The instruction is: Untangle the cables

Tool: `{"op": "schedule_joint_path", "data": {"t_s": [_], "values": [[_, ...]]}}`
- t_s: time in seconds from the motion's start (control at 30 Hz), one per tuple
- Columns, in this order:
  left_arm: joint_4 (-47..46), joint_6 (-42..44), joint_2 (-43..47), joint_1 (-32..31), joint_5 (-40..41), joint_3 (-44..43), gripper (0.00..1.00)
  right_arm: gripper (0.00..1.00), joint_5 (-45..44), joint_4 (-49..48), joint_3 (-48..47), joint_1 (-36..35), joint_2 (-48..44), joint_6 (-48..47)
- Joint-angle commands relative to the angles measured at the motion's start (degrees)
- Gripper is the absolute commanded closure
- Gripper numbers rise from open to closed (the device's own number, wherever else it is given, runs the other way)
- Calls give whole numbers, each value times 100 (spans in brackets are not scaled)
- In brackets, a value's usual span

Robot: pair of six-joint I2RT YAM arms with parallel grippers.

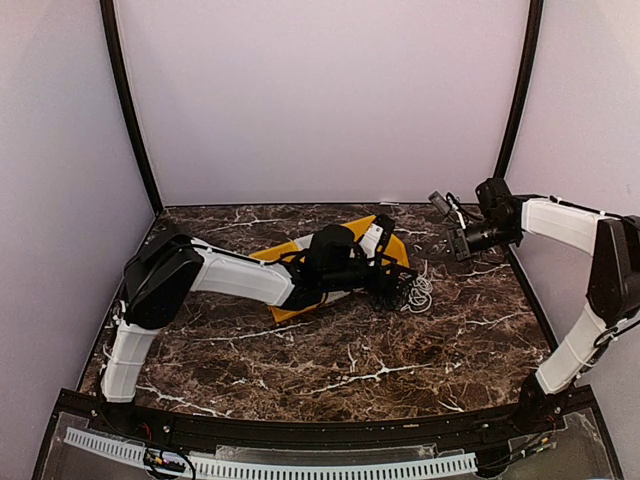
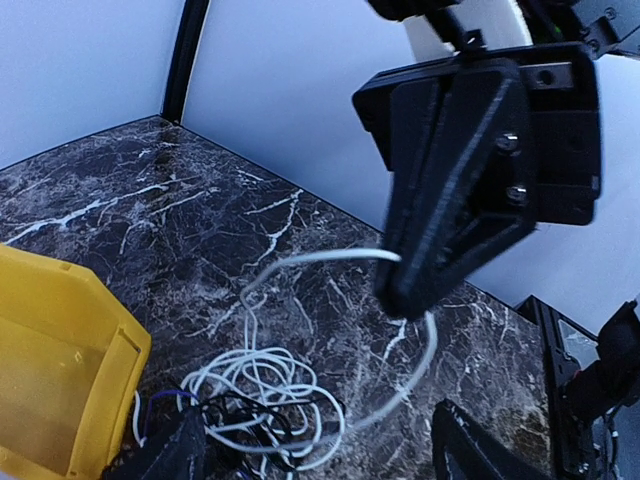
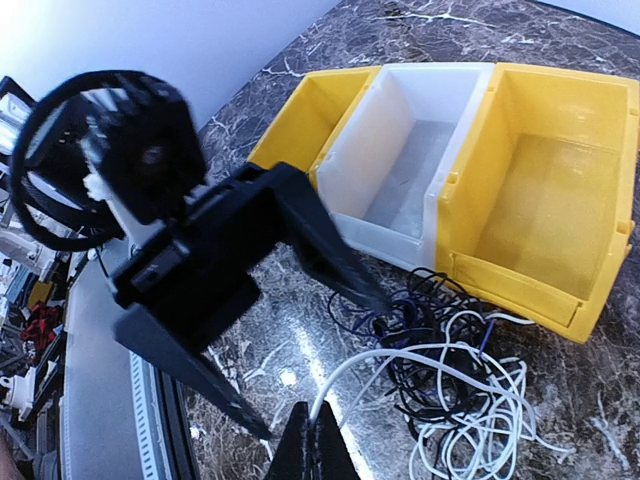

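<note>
I see the right fingers clenched on a strand of the white cable, which arcs up off the bench to them. The left fingers are spread apart, low over the tangle of cables. The tangle lies on the bench just beside the yellow bin, with black cords knotted through the white loops.

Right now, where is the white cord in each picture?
Top view: the white cord lies right of centre, next to the yellow bin.
Left wrist view: the white cord is bottom middle, the yellow bin bottom left.
Right wrist view: the white cord is bottom right, the yellow bin top right.
Shared landmark: the yellow bin.
</note>
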State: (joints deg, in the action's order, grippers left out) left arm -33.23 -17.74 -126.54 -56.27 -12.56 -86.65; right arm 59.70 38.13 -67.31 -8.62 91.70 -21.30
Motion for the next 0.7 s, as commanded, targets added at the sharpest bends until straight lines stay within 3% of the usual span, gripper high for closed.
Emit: {"op": "schedule_joint_path", "data": {"t_s": [0.0,0.17,0.47,0.67], "values": [[-696,242,-581,59,8,-627,25,100,264,195,28,-116,-175,-157],[-715,475,-1341,-38,332,-1401,32,100,539,578,-184,-146,-345,-338],[-660,679,-2671,-112,484,-3032,54,100,1140,1691,-1081,-182,-720,-985],[-224,542,-2934,-138,385,-3218,64,100,1291,2097,-2060,-173,-884,-1200]]}}
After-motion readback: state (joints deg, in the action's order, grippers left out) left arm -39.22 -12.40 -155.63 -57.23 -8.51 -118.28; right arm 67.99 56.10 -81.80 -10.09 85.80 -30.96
